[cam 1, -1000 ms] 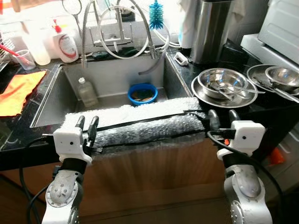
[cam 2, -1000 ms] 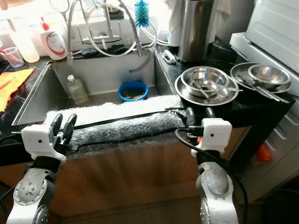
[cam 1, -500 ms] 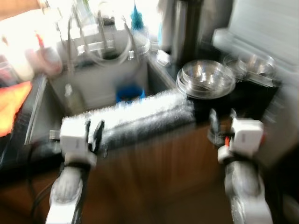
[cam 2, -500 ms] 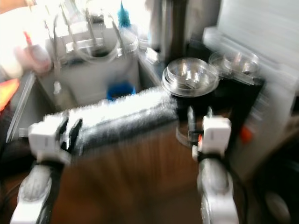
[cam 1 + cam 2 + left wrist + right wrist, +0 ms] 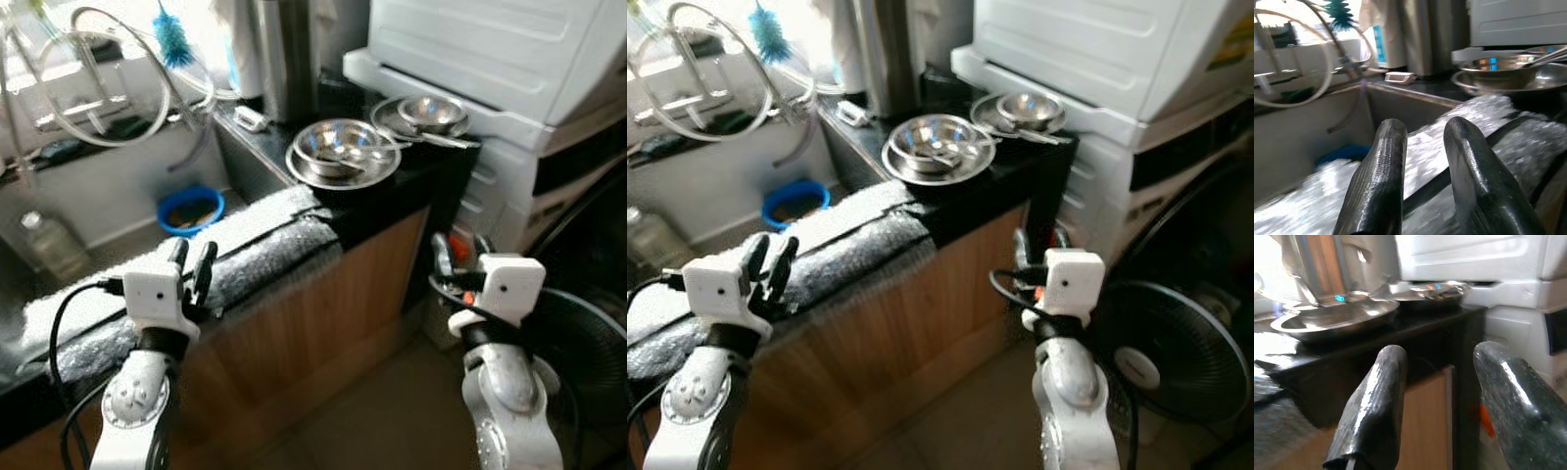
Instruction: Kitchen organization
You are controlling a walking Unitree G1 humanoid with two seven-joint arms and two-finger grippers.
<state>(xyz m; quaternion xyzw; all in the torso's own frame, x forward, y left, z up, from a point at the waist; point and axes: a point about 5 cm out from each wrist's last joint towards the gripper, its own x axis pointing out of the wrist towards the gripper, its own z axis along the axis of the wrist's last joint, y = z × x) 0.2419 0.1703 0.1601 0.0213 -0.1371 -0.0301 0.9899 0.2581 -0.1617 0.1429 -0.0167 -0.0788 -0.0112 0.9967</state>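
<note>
A long sheet of bubble wrap point(image 5: 265, 235) lies draped over the sink's front edge and the black counter. My left gripper point(image 5: 193, 257) is open by a narrow gap and hovers just over the wrap's near side; the left wrist view shows its fingers point(image 5: 1382, 166) with nothing between them. Off the counter's right end, in front of the wooden cabinet corner, my right gripper point(image 5: 458, 250) stands open and empty. Steel bowls with utensils sit on a steel plate point(image 5: 341, 157) on the counter. A second steel bowl and plate point(image 5: 426, 113) rest further right.
The sink holds a blue bowl point(image 5: 191, 209) and a clear bottle point(image 5: 44, 245). A steel canister point(image 5: 284, 59) and a blue brush point(image 5: 174, 34) stand behind. A white appliance point(image 5: 490, 49) rises to the right, and a black floor fan point(image 5: 1176, 352) stands beside my right arm.
The whole view has swung to the right after a blurred moment. My right gripper, earlier at the wrap's right end, is now clear of the counter. The left gripper stays by the wrap.
</note>
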